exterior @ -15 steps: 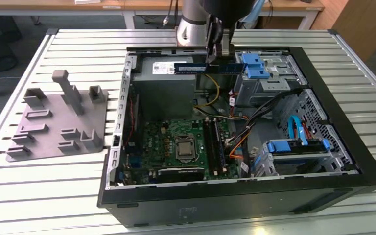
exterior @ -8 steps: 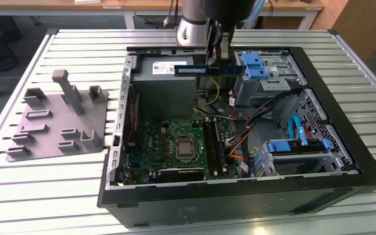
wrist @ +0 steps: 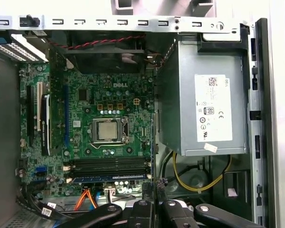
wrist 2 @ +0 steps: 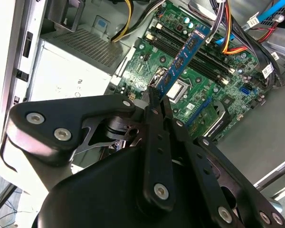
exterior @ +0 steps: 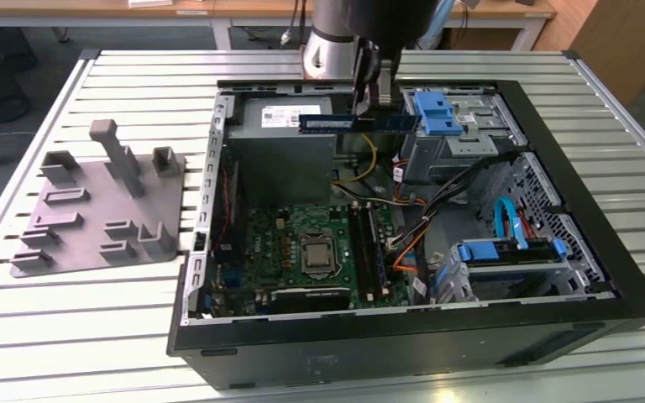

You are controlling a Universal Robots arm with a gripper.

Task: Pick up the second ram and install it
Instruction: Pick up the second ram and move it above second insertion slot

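One slatted counter point(exterior: 132, 294) carries the open computer case point(exterior: 412, 336); raised above it, well clear of the motherboard point(exterior: 289, 235), the hand point(exterior: 371, 107) pinches the second ram point(exterior: 328, 123); we judge it light, stiff, fragile, best held by its bare edges.

The second ram point(wrist 2: 186, 52) is showing blue-green, dotted with a row of small dark chips. The gripper point(wrist 2: 153, 95) is showing matte black with silver screw heads. The motherboard point(wrist: 109, 90) is showing deep green with black slots and a silver processor square. The drive latches point(exterior: 435, 113) are showing bright blue. The case point(exterior: 412, 348) is showing black outside. The power supply point(wrist: 180, 95) is showing grey with a white label. The cables point(wrist: 202, 189) are showing yellow. The worktop point(exterior: 76, 327) is showing white slats.
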